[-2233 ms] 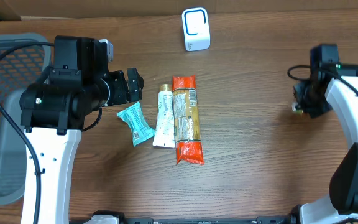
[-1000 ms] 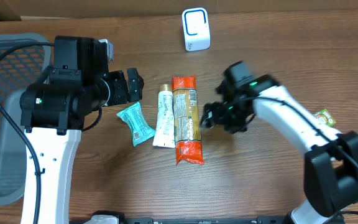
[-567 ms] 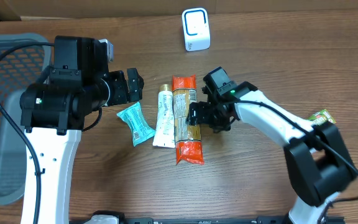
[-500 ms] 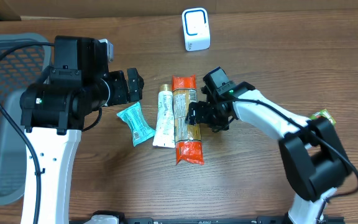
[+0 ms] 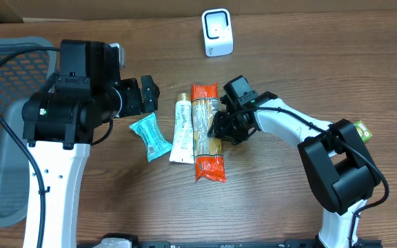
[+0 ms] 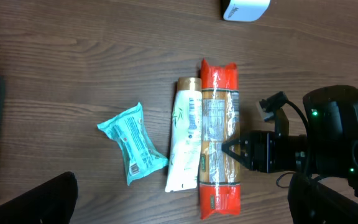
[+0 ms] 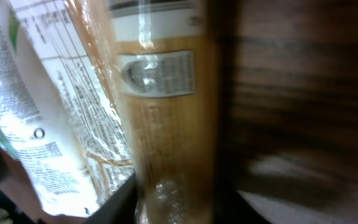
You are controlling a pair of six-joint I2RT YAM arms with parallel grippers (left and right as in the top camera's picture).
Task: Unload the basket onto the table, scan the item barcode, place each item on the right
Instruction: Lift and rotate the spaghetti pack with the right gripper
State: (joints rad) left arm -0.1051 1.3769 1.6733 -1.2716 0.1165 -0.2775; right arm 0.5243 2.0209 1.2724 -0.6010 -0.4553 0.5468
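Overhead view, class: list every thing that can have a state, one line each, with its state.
pasta packet, lying flat on the table
white tube, lying flat, cap on
teal pack, lying flat
scanner, standing upright
left end effector, open, holding nothing
right end effector, at the pasta packet's edge, grip unclear

The long cellophane packet point(image 5: 207, 131) has orange-red ends and a clear middle over tan contents, with a white printed label. The white plastic tube point(image 5: 182, 131) carries green print and a gold cap. The crinkled teal pouch point(image 5: 149, 136) bears a white patch. The white box scanner point(image 5: 217, 32) has a blue outline. The wooden table point(image 5: 288, 62) is brown and dark-grained.
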